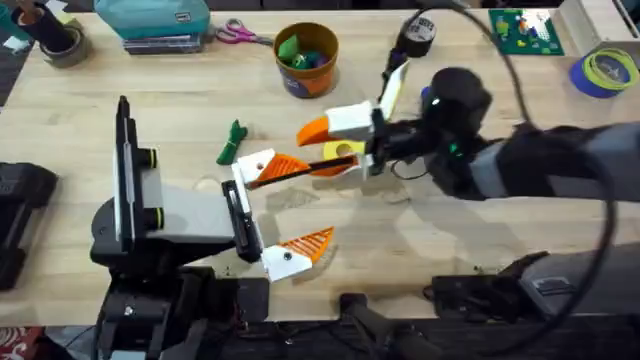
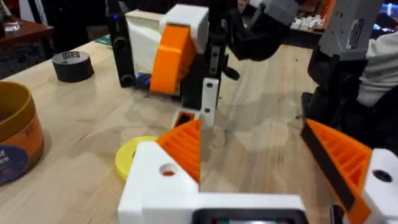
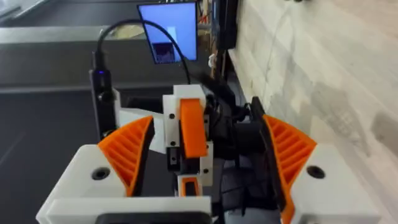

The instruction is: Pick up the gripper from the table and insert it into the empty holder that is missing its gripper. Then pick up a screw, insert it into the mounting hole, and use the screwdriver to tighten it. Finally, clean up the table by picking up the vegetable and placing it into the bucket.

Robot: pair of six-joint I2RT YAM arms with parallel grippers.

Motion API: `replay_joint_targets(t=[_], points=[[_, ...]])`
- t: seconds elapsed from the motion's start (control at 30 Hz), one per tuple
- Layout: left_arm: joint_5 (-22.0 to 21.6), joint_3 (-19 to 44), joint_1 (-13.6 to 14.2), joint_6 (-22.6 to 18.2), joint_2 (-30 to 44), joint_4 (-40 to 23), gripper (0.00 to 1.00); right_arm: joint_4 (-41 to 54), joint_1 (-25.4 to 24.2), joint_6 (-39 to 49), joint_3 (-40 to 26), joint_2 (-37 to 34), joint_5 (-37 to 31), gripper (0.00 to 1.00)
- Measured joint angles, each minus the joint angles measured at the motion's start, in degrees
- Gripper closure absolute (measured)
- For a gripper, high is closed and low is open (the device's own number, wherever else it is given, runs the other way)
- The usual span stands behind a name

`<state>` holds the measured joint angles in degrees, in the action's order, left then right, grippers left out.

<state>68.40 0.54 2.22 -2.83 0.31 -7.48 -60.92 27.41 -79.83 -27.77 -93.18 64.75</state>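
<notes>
Right arm (image 1: 560, 160) outstretched leftward, open right gripper (image 1: 335, 145) facing left gripper (image 1: 280, 215)

Arm links: black and grey, cable attached.
Finger mounts (image 2: 163, 180): white, one screw hole each.
Pads (image 3: 127, 152): orange, ribbed.

the bucket (image 2: 15, 134) is wholly in the overhead frame — the vegetable (image 1: 232, 143) lies in plain view on the table.
</notes>
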Motion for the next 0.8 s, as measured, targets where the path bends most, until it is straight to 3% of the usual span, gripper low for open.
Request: replay_joint_targets(t=[0.47,0.6,0.63,0.8], points=[[0.0,0.0,0.0,0.0,0.0,0.0,0.015,33.5,-18.1,18.3,-0.3,18.9,6.3,0.006],[0.0,0.0,0.0,0.0,0.0,0.0,0.016,48.9,-21.5,26.9,-2.5,22.7,6.7,0.006],[0.0,0.0,0.0,0.0,0.0,0.0,0.015,62.5,-23.0,35.5,-6.9,24.2,5.5,0.006],[0.0,0.0,0.0,0.0,0.0,0.0,0.015,87.3,-23.2,50.6,-16.2,24.3,-3.6,0.006]])
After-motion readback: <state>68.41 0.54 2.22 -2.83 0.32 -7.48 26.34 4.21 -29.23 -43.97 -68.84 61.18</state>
